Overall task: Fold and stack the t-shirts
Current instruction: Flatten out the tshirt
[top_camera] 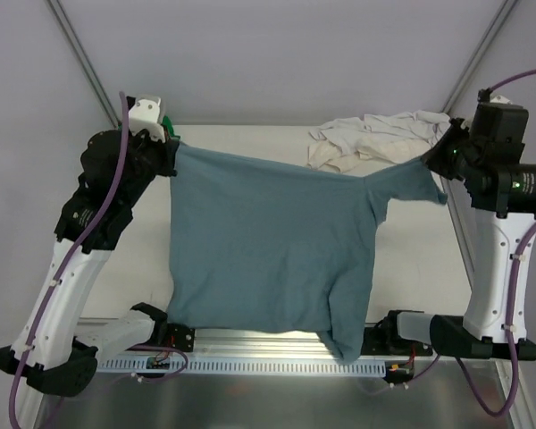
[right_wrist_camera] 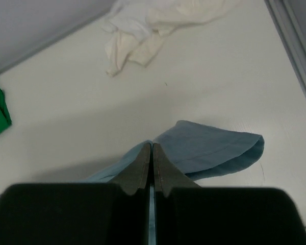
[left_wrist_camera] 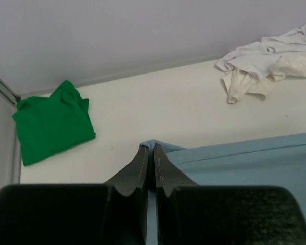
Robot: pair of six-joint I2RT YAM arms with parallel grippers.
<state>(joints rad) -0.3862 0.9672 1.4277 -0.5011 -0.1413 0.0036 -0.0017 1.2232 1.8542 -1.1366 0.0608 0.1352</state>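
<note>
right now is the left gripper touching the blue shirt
Touching. The left wrist view shows the left gripper shut on the blue shirt, its edge pinched between the fingertips.

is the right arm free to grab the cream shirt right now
Probably not yet: the right claw is shut on the blue shirt, holding it stretched with the left claw. The cream shirt lies close by, uncovered, so it would need to let go first.

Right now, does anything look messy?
Yes. The cream t-shirt lies crumpled in a heap at the far right of the table, while the green t-shirt sits folded. The blue t-shirt hangs stretched between the left claw and right claw.
</note>
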